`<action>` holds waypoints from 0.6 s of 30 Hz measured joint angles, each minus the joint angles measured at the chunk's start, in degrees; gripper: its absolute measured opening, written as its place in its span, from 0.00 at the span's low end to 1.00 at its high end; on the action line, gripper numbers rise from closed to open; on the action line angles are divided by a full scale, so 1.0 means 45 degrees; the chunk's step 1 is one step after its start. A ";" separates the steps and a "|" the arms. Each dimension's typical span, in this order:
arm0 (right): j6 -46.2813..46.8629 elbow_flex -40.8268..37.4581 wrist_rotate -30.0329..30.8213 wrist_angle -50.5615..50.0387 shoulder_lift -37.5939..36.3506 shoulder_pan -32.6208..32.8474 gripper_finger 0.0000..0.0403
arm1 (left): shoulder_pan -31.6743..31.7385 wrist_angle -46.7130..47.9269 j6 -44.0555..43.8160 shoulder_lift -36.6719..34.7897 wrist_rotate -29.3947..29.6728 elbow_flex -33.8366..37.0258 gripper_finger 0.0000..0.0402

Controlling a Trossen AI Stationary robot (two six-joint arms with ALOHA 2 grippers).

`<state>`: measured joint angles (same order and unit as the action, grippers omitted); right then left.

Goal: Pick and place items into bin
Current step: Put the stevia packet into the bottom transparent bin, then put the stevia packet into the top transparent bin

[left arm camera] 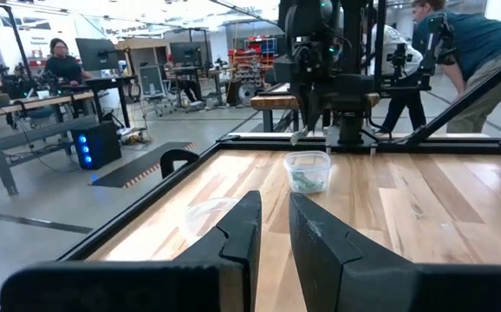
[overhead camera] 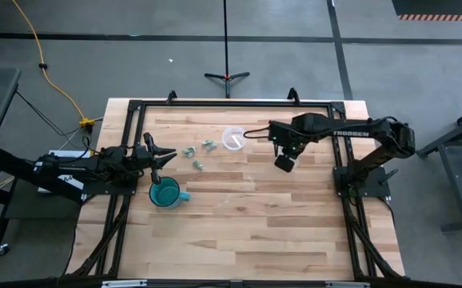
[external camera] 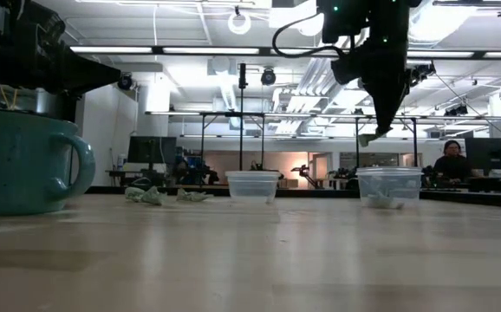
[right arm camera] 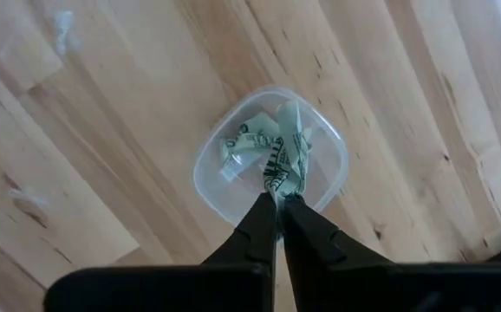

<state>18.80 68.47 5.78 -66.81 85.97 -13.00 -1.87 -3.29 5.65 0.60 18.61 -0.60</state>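
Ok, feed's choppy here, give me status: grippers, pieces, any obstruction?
Right gripper shut on a piece, above the clear bin. Left gripper open, idle by the teal mug. Loose pieces still on table. Nothing in the way.

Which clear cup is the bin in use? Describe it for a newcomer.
On the wooden table, find the right gripper, jaws shut on a green-grey piece. The clear cup sits directly beneath it. Unlike the other clear cup, which looks empty, it already holds pieces.

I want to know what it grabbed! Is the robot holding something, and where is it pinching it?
Yes. The right pincer pinches one pale green folded piece by its upper end, above the clear cup. The left pincer holds nothing.
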 joint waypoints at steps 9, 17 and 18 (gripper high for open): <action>-0.0232 0.0000 -0.0405 -0.0163 0.0000 -0.0023 0.06 | -0.0005 -0.0002 0.0024 0.0000 -0.0003 -0.0004 0.25; -0.0294 0.0005 -0.0327 -0.0758 0.0000 -0.0023 0.15 | 0.0000 0.0000 0.0024 0.0005 -0.0005 -0.0004 0.25; -0.0294 0.0005 -0.0299 -0.0747 0.0000 -0.0023 0.16 | -0.0005 -0.0005 0.0024 0.0000 -0.0005 -0.0004 0.25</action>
<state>17.47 68.49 4.43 -70.17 85.97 -13.10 -1.89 -3.31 5.76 0.60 18.59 -0.62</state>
